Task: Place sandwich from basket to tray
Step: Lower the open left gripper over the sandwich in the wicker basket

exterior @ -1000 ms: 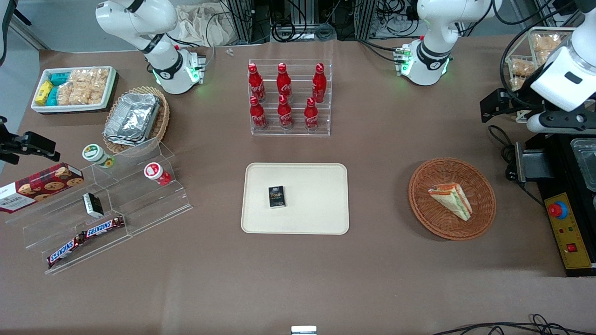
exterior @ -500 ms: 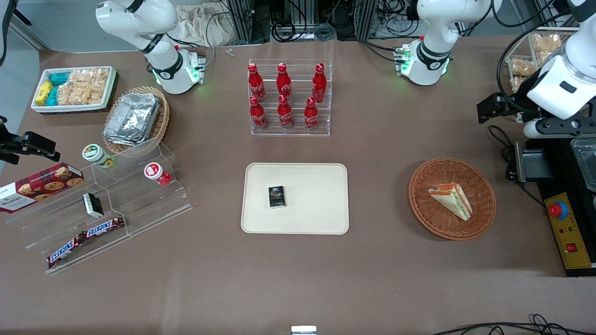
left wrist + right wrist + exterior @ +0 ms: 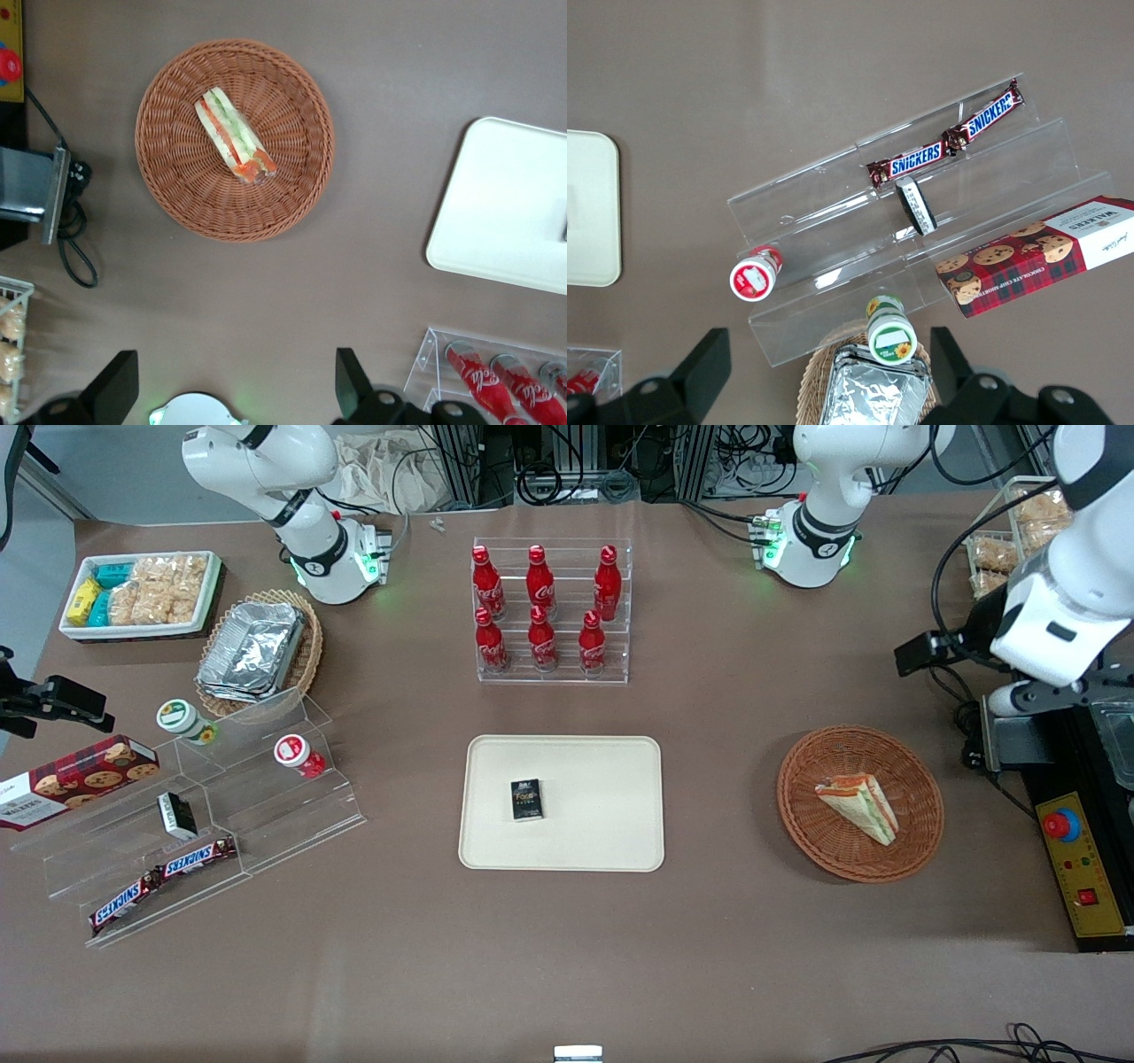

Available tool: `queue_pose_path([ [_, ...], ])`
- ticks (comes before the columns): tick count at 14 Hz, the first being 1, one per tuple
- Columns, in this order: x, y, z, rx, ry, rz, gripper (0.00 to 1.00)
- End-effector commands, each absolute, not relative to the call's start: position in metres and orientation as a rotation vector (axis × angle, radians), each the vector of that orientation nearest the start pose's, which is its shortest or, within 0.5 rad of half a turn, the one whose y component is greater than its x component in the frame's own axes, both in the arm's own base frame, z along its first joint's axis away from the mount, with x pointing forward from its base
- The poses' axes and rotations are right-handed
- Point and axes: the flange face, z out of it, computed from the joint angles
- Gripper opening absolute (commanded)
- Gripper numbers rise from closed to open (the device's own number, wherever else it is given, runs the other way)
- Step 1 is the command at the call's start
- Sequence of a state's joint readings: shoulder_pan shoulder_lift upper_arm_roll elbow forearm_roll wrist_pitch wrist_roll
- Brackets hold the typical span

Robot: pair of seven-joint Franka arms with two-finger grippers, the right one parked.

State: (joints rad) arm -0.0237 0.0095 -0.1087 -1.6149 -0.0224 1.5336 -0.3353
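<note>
From the front camera I see the sandwich [image 3: 858, 808] lying flat in the reddish-brown basket [image 3: 860, 803], its orange label toward the tray. The basket sits on the brown table [image 3: 567, 957] toward the working arm's end, well apart from the cream tray [image 3: 562, 802] at the middle. A small black box [image 3: 526, 799] lies on the tray. Farther from this camera than the tray stands a clear rack of red bottles [image 3: 547, 613]. The working arm's gripper [image 3: 1010, 691] hangs high above the table edge, farther from the camera than the basket and not over it; I can't make out its fingers from here

On the left wrist camera I look straight down at the basket [image 3: 235, 140] with the sandwich [image 3: 234, 135] across its centre, the green and red filling edge showing. The two dark fingertips [image 3: 113, 390] of the gripper [image 3: 232, 390] are spread wide with nothing between them, well above the table. A corner of the tray [image 3: 505, 212] and a few red bottles [image 3: 500, 386] are also visible

The right wrist camera shows the clear tiered stand [image 3: 921, 230] with Snickers bars [image 3: 948, 142] and a cookie box [image 3: 1036, 257]
</note>
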Motion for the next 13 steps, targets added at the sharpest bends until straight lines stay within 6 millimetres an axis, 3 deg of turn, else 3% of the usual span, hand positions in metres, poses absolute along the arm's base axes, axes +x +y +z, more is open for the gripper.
queue_pose_path([
  [1,0.547,-0.076,0.561,-3.098,-0.427,0.135,1.00],
  [3,0.551,-0.054,0.538,-3.084,-0.518,0.124,1.00],
  [6,0.556,-0.039,0.504,-3.064,-0.627,0.124,1.00],
  [13,0.575,-0.035,0.414,-3.008,-0.864,0.132,1.00],
])
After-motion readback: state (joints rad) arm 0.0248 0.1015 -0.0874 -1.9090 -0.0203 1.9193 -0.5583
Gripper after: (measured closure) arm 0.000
